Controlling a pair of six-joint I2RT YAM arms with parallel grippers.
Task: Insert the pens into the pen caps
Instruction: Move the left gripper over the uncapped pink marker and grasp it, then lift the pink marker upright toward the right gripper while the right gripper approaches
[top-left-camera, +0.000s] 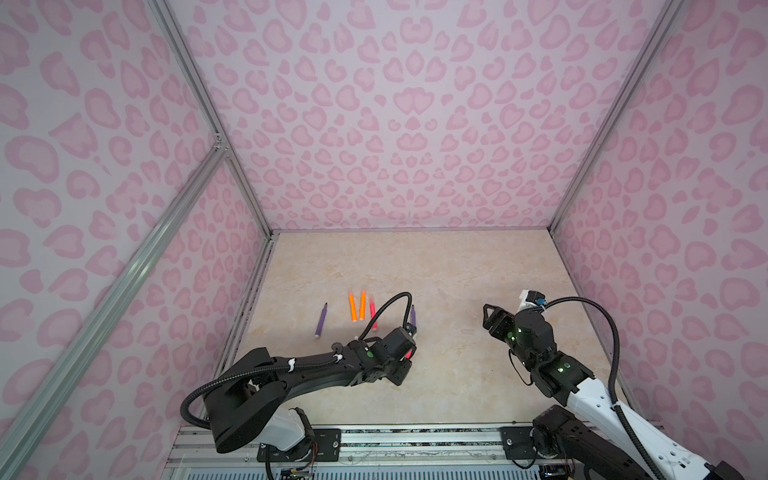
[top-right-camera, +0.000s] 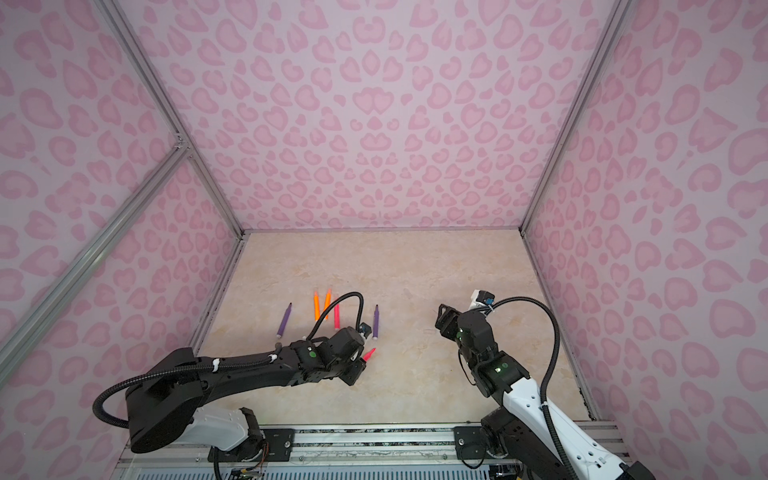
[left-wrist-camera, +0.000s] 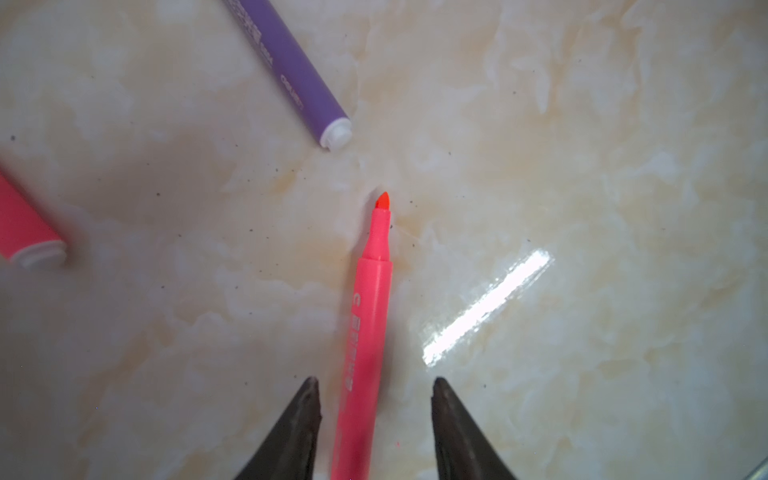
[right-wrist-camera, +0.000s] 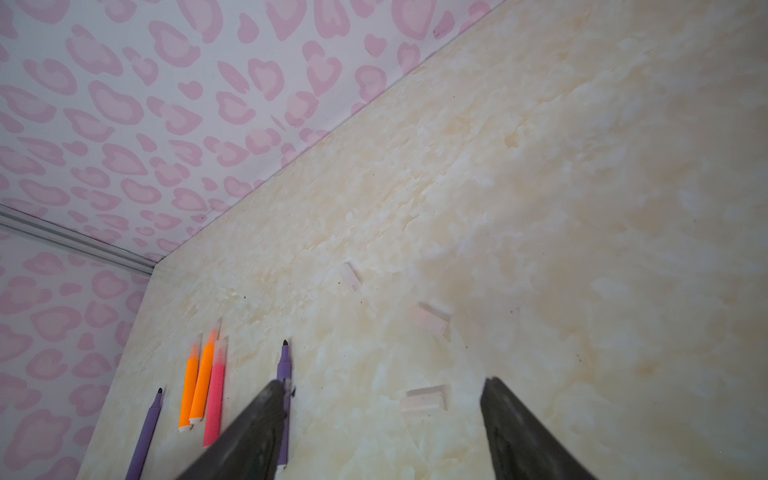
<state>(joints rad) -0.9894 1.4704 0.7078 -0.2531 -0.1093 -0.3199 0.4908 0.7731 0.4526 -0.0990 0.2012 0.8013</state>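
the light, stiff, slick-barrelled pink pen (left-wrist-camera: 368, 328), near the white end of the purple pen (left-wrist-camera: 291, 70), sits unclamped between the half-open jaws of the left gripper (left-wrist-camera: 376, 380) and probably wants a firm mid-barrel pinch.

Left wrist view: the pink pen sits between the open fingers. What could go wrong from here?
The pink pen lies off-centre between the left gripper's open fingers, so closing may skew or roll it. The clear caps ahead of the open right gripper barely show against the marbled table, so a grasp could miss.
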